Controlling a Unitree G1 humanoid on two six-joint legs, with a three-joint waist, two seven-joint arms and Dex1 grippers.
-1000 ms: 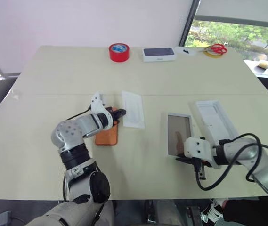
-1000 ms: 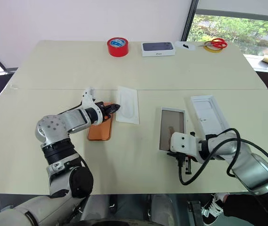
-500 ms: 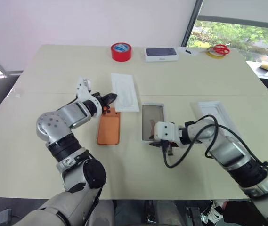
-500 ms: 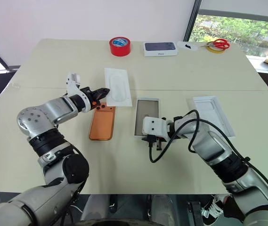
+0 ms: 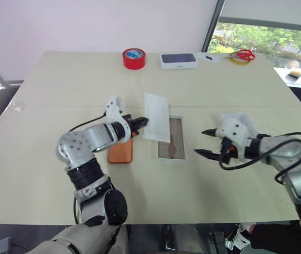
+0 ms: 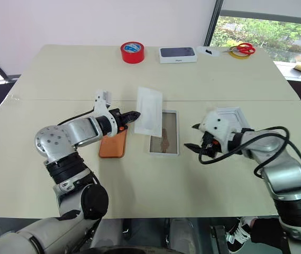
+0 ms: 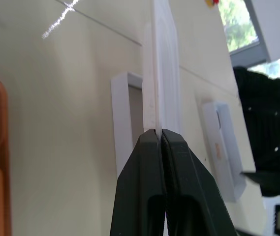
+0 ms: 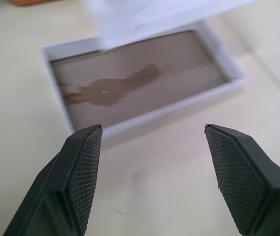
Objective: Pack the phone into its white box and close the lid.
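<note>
Left gripper pinches a flat white insert card, centre frame. Right gripper spread wide, empty. Shallow white cardboard box lies centre; copper-orange phone left of it; white lid tray right.

L gripper pinches insert card above white box; R gripper spread beside it.

On the table: one orange phone, one open white box with a brownish floor, one white lid, one flat white card, one roll of red tape, one dark-topped closed box, one pair of red scissors and one yellow ring near the far right corner
</note>
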